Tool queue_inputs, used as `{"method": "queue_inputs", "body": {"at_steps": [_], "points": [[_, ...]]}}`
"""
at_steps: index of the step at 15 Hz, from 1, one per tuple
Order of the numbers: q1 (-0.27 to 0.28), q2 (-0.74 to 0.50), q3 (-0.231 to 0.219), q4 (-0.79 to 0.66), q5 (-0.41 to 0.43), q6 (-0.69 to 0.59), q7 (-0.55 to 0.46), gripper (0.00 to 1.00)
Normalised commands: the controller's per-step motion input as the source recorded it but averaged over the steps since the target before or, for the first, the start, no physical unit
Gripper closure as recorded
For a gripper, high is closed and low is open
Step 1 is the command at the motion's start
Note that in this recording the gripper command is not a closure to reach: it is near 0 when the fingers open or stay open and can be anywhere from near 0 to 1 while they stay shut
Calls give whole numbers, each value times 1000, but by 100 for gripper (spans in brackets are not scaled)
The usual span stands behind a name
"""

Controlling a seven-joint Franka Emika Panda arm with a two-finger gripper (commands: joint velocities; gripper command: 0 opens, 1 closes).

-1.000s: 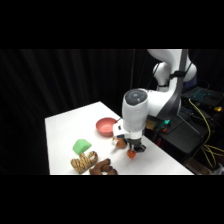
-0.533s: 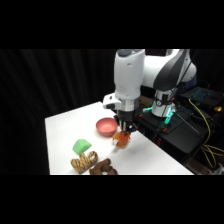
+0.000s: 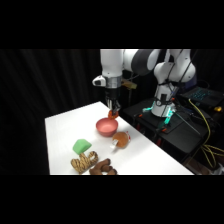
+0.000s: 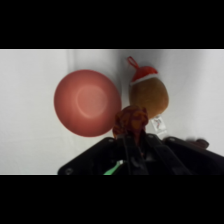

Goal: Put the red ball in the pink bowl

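The white Franka arm reaches out from its base at the upper right, its upper links bent across the top of the side view and its last white link pointing straight down. At that link's lower end the pincer (image 3: 112, 113) hangs vertically, raised well above the counter (image 3: 65, 130). In the wrist view the black linkage rises from the bottom edge and the two dark fingers (image 4: 126, 146) stand close together, clamped on the red ball (image 4: 131, 120).
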Motion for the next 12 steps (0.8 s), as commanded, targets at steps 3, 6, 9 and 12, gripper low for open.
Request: {"method": "queue_inputs", "body": {"at_steps": [3, 6, 9, 12], "points": [[-163, -200, -114, -245, 81, 313, -166, 22], [-99, -7, -68, -228, 131, 429, -111, 23], [-38, 123, -34, -155, 224, 405, -159, 27], [-24, 176, -29, -65, 278, 438, -252, 29]]}}
